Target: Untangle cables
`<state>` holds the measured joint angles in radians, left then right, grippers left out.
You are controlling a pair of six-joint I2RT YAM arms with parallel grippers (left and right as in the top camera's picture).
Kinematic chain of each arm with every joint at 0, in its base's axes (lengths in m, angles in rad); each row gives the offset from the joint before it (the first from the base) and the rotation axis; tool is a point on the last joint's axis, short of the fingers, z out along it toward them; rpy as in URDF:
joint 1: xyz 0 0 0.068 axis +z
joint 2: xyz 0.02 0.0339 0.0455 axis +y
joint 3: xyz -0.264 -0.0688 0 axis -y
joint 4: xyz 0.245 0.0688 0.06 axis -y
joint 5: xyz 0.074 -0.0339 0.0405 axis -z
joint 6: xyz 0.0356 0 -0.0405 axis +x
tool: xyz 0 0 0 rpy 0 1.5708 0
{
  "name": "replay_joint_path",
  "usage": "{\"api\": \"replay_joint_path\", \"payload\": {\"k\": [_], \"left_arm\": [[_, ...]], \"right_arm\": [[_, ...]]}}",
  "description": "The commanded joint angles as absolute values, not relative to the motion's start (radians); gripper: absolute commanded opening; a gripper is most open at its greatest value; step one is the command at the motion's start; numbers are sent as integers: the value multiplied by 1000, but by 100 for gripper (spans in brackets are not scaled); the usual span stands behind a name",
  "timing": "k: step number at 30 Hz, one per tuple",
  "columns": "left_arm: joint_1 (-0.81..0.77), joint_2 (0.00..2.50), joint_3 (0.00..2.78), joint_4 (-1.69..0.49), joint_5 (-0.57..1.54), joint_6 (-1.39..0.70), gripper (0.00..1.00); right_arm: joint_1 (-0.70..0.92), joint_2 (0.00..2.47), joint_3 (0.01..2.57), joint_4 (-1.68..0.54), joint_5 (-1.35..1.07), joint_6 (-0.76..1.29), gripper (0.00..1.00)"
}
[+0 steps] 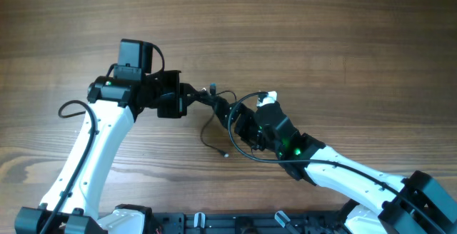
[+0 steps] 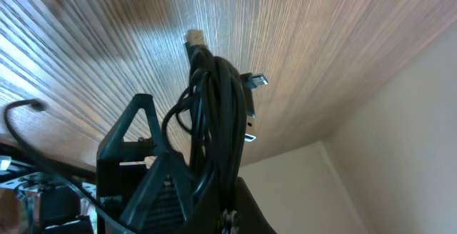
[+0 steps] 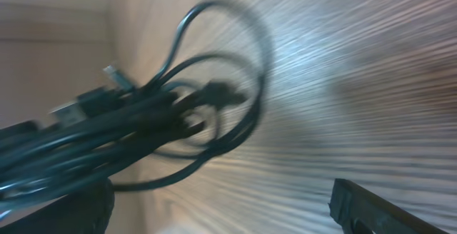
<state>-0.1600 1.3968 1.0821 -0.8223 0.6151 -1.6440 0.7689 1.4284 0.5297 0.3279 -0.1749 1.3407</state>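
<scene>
Left gripper (image 1: 187, 94): black angular plastic, jaws clamped tight on a bundle of thin black rubbery cables (image 1: 208, 100).

Left wrist view: the cables (image 2: 214, 120) run straight out from between the jaws as several smooth round cords packed side by side, some doubled back on themselves. At the end farthest from the left gripper is a small white rectangular plug (image 2: 193, 36). A little nearer the left gripper, a flat silver metal plug (image 2: 257, 80) sticks out sideways.

Below it all is a brown wooden table (image 1: 321, 34), matte, with fine straight grain. Can't tell whether the bundle touches the wood.

Overhead: beyond the left gripper the bundle opens into a couple of loose round loops (image 1: 246, 98). A single strand (image 1: 211, 130) curves off on the robot-base side of the left gripper and ends in a small plug tip (image 1: 226, 153) hanging above the wood, apart from the left gripper.

Right gripper (image 1: 239, 120): just past the loops, facing the left gripper. Its jaws are spread as wide as they go with nothing clamped.

Right wrist view is blurred. Dark blocky fingers (image 3: 371, 207) sit at the bottom corners with bare wood between them. The cables (image 3: 143, 113) cross above one finger, with a round loop (image 3: 246, 56) hanging free. Contact with that finger: can't tell.
</scene>
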Motion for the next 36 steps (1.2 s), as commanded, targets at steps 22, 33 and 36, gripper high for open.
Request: {"api": "replay_joint_path", "payload": {"k": [22,33,36], "left_arm": [[-198,1388,1097,-643,677,-1531,4],[-198,1388,1097,-635,660,-1480,4],[-198,1388,1097,-635,661,-1479,4]], "right_arm": [[770,1430,535,336,-343,1235,100],[771,1312,534,161,-245,1720,100],[771,1312,534,160,-183,1846,100]]}}
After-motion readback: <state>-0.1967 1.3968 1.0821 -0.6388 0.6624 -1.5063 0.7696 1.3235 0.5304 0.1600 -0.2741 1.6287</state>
